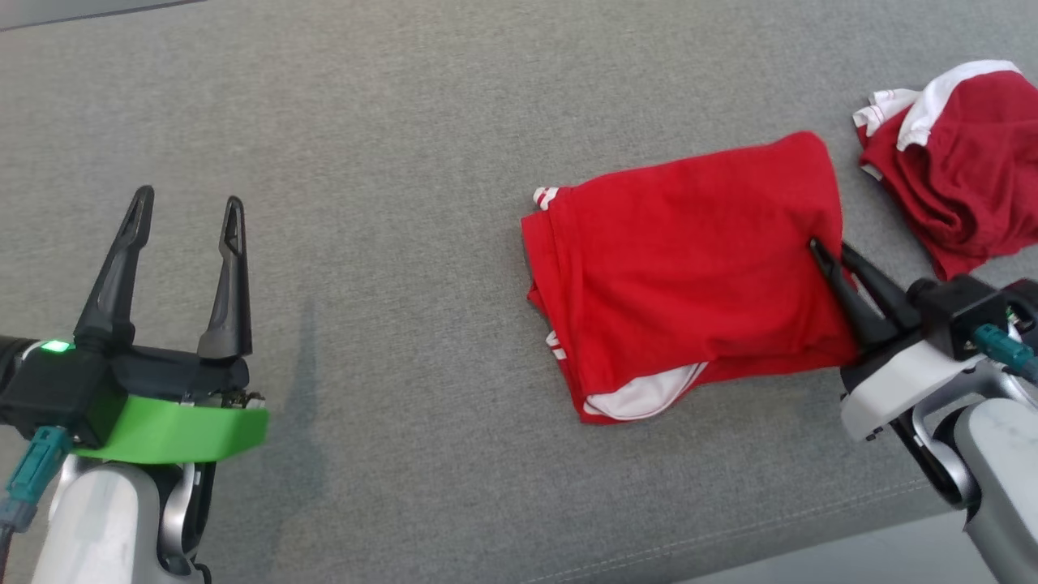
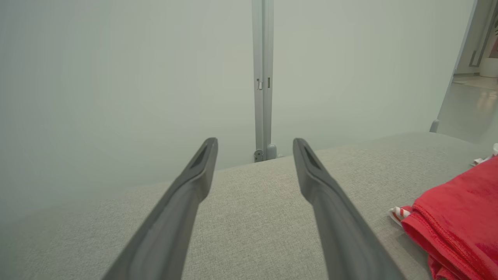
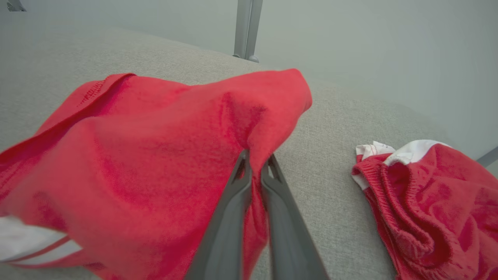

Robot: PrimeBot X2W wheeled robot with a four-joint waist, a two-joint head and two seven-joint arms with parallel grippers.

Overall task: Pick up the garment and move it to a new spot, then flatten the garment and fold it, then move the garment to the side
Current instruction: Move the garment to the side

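Gripping the right-hand edge of the red garment [image 1: 689, 259], the right gripper [image 1: 827, 247] is sitting at the near right. Its fingers [image 3: 229, 217] are pressed together on a pinch of cloth, and the fabric is tenting up around them in the right wrist view.

The left gripper [image 1: 190, 199] is hovering at the near left, fingers spread wide and holding nothing, well apart from the cloth.

A little farther out, the garment is lying right of centre on the grey upholstered surface [image 1: 389, 162]. It is folded into a rough rectangle, with white trim peeking out at its near and left edges.

- Handling, as a judgement: it is looking like a light, limp knit, so it is likely to sag and trail, not hold its shape.
- A one-edge pinch is risking the layers sliding apart, or the fold opening, if it is lifted high.
- The safer hold is catching every layer at the edge and moving it low across the surface.
- The woven surface may be dragging on the underside.

Farther right, a second red garment [image 1: 965, 170] with white edging is lying crumpled, apart from the first. Beyond it, a pale wall [image 2: 116, 77] is closing off the scene.
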